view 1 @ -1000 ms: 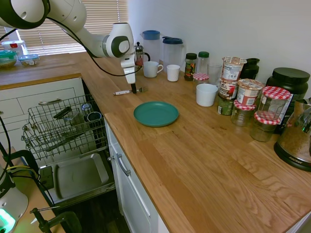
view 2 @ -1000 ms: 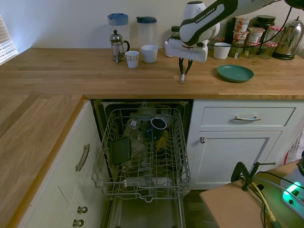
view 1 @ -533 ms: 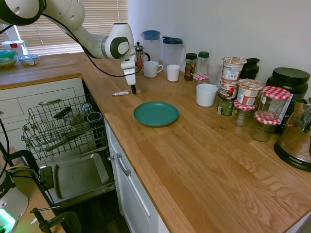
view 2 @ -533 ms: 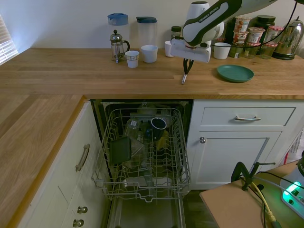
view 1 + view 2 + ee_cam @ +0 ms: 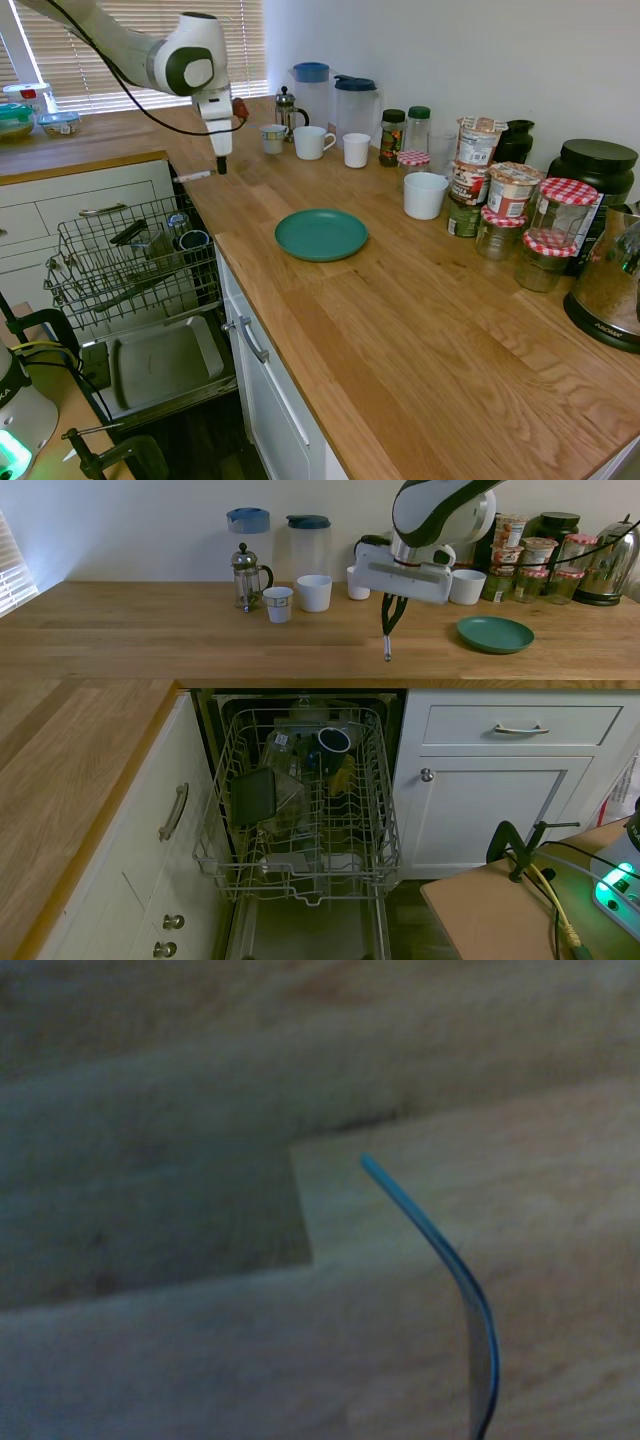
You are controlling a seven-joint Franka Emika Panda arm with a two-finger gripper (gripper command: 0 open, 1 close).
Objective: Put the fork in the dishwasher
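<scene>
Kitchen with a long wooden counter [image 5: 400, 300], an open dishwasher [image 5: 300, 800] below it with the wire rack pulled out and already holding cups and containers. Along the wall: jugs, a French press [image 5: 286, 108], white mugs and a crowd of jars; a teal plate [image 5: 321, 234] nearer the front edge.

Pick-up done: claw [image 5: 221, 166] clenched on the fork [image 5: 196, 176], held clear of the counter. In the first exterior view, handle sticking out sideways from the claw, at the counter's edge beside the rack. In the second exterior view, fork [image 5: 387, 645] hanging below the claw [image 5: 387, 632], over the counter's front strip above the dishwasher opening. In the wrist view, a thin curved blue-tinted strip [image 5: 455, 1280] over blurred wood grain, probably the fork's tined end, though too soft to be sure.

Left to do: carry past the edge, lower into the rack, find a free slot, release. Roughly halfway, by this reckoning.

Against a second ago: fork then already held up in the claw, nearer the plate. Now lifted higher and carried a little way from the plate, toward the dishwasher side. Plate, jars and rack contents unchanged.
</scene>
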